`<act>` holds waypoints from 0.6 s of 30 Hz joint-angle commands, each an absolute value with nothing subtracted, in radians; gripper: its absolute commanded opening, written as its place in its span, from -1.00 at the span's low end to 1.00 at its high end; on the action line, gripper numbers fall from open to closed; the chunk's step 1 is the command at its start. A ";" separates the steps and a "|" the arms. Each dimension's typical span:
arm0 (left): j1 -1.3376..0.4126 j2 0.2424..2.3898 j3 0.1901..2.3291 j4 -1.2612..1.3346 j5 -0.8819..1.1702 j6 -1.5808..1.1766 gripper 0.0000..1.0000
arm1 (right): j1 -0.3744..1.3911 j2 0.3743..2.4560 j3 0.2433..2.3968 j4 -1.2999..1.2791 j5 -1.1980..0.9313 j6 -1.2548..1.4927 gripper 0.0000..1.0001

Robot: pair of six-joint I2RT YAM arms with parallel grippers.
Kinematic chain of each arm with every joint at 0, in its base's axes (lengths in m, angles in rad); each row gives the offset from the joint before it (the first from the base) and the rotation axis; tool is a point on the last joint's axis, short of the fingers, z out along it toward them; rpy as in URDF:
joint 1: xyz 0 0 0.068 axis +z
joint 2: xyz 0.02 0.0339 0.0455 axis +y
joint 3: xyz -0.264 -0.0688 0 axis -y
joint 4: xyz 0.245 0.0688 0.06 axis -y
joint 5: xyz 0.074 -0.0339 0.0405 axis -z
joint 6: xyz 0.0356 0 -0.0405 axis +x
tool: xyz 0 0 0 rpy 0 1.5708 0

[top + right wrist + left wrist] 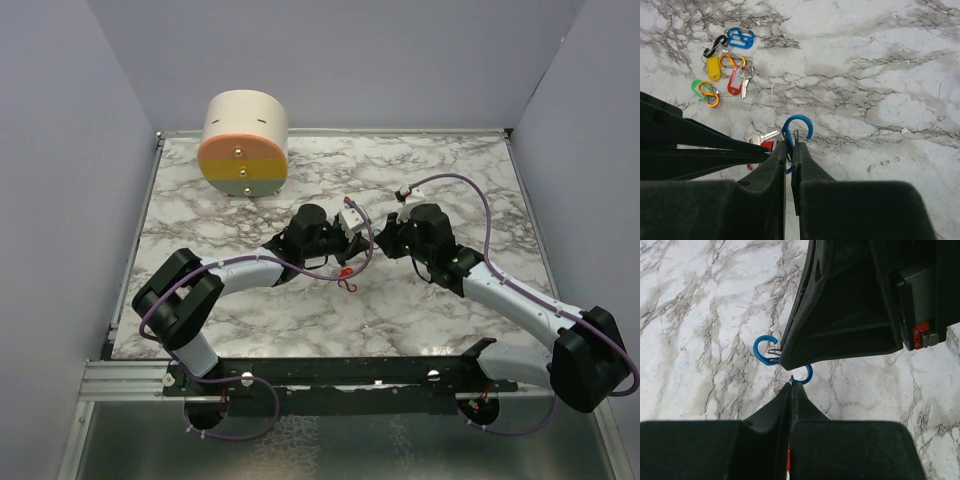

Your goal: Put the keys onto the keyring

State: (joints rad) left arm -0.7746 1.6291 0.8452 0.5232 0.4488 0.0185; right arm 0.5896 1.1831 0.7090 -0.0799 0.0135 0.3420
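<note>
My right gripper point(789, 145) is shut on a blue S-shaped clip point(799, 125) and holds it well above the marble. My left gripper point(791, 384) is shut, its tips against the same blue clip point(764, 349). A red-tagged silver key point(761, 141) is below it, and red shows between its jaws. Both grippers meet at the table's middle, the left point(351, 266) beside the right point(361, 257), with the red tag point(347, 278) below them. A pile of keys lies apart: blue clip point(740, 37), black clip point(715, 45), yellow tag point(714, 68), red tag point(734, 84), green tag point(697, 85), orange clips point(709, 95).
A big cream-and-orange cylinder point(244, 145) stands at the back left of the marble table point(450, 190). Purple walls close in the back and both sides. The pile of keys is hidden under the arms in the top view.
</note>
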 commanded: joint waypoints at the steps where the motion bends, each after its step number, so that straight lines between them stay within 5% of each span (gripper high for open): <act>1: -0.790 1.615 0.852 0.551 0.488 0.034 -1.00 | 0.595 1.182 0.717 -0.046 0.022 0.352 -0.98; 18: -0.802 1.605 0.825 0.552 0.464 0.031 -1.00 | 0.595 1.212 0.737 -0.049 0.089 0.456 -0.98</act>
